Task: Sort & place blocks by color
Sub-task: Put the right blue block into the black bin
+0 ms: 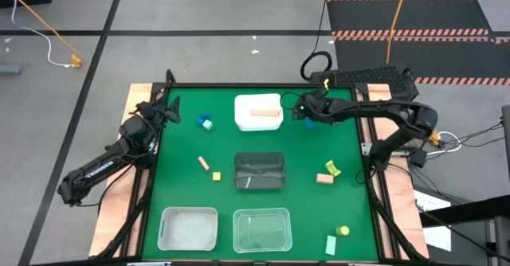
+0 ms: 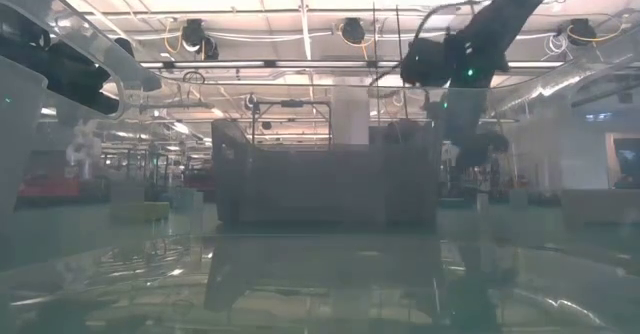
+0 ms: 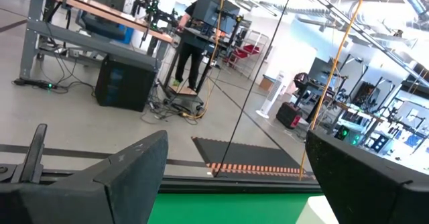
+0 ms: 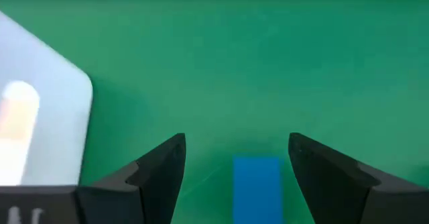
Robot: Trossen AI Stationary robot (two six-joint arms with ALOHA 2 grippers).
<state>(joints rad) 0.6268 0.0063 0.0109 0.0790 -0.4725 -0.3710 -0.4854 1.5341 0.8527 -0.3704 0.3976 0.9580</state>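
Note:
My right gripper is open over the far middle of the green table, just right of the white bin. A small blue block lies flat on the mat below it. The fingers stand on either side of the block and do not touch it. A tan block lies in the white bin. My left gripper is open and empty at the far left, pointing toward the far edge. A blue block and a mint block lie on the mat to its right.
A dark bin stands mid-table, and two clear bins stand at the near edge. A tan bar and a yellow cube lie left of the dark bin. Yellow and tan blocks lie right of it. A yellow cylinder and a mint bar lie near right.

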